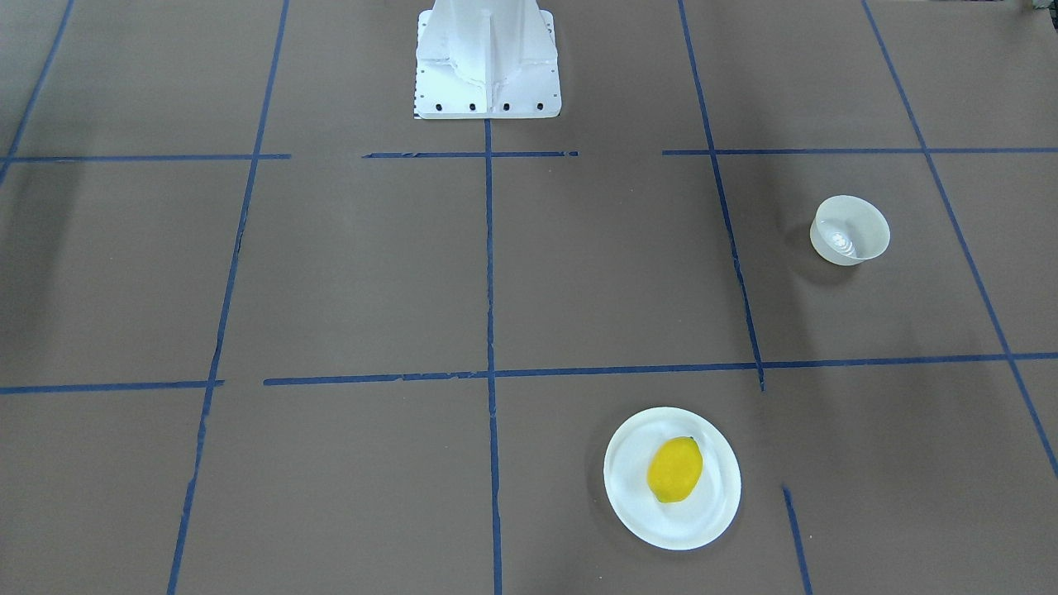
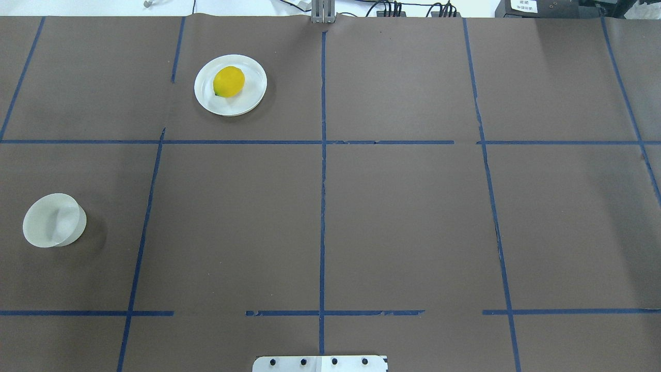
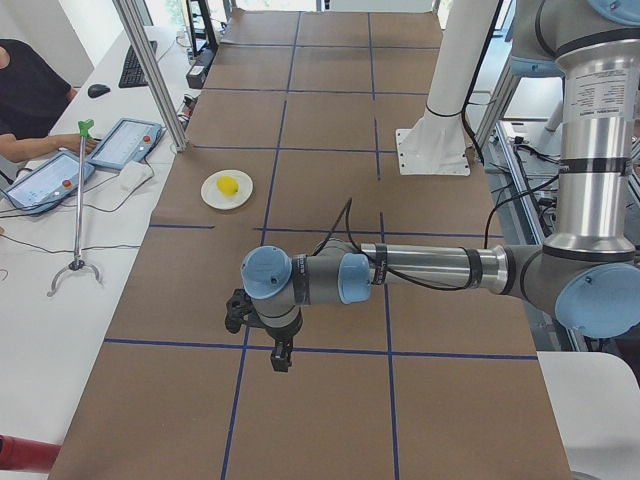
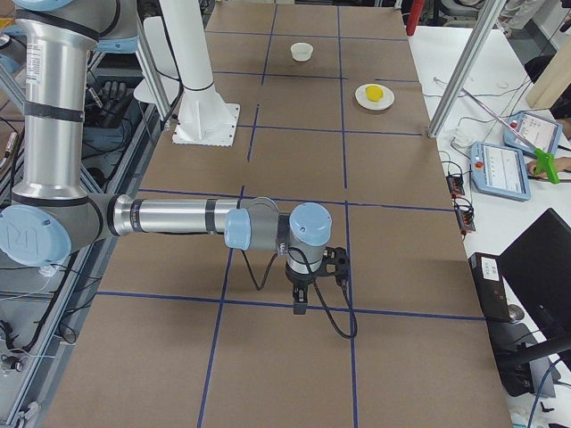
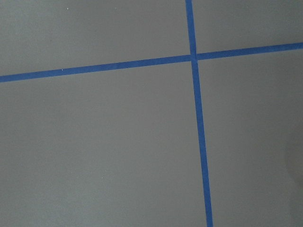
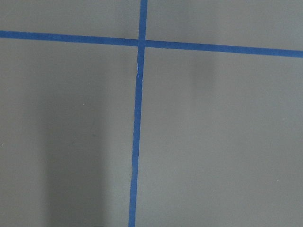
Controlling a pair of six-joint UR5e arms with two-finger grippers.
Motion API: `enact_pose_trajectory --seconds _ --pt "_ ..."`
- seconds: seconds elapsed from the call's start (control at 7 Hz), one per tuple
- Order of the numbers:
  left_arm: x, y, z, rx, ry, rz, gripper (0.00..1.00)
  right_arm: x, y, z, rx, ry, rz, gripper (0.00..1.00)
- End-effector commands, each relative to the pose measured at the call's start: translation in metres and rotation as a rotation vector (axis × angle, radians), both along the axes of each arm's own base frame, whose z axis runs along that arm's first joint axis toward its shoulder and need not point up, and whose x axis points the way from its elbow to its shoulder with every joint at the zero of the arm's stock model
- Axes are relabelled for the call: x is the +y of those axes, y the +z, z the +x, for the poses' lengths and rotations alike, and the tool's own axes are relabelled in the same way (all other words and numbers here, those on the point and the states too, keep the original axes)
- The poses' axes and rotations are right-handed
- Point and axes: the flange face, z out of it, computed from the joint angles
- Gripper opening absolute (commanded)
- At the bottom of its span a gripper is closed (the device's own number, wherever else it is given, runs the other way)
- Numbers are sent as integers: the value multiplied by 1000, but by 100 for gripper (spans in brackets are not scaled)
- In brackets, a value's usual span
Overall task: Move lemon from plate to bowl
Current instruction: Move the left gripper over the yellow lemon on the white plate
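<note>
The yellow lemon (image 1: 674, 469) (image 2: 229, 81) lies on the flat white plate (image 1: 632, 504) (image 2: 205, 98) on the far side of the table, left of the centre line in the overhead view. The small off-white bowl (image 1: 851, 230) (image 2: 54, 219) stands empty near the table's left edge, well apart from the plate. My left gripper (image 3: 282, 355) shows only in the exterior left view, hanging over bare table far from both. My right gripper (image 4: 300, 303) shows only in the exterior right view. I cannot tell whether either is open or shut. Both wrist views show only brown table and blue tape.
The white robot pedestal (image 1: 488, 66) stands at the table's near middle. Blue tape lines grid the brown surface. Aluminium posts (image 3: 150, 70) and operator tablets (image 3: 120, 145) lie along the far edge, with a person seated there.
</note>
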Motion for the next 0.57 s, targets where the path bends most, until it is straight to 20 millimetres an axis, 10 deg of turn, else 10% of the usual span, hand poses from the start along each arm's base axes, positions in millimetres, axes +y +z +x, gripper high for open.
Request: enact_pose_trajectory --seconds 0.0,0.14,0.43 --pt "-1 -18 -1 -1 1 41 100 0 0 0 0 0 -1 100" --pt "-3 -24 0 -2 -2 49 100 0 0 0 1 0 1 100" --pt "-61 -115 12 0 21 231 100 0 -2 0 0 0 4 100"
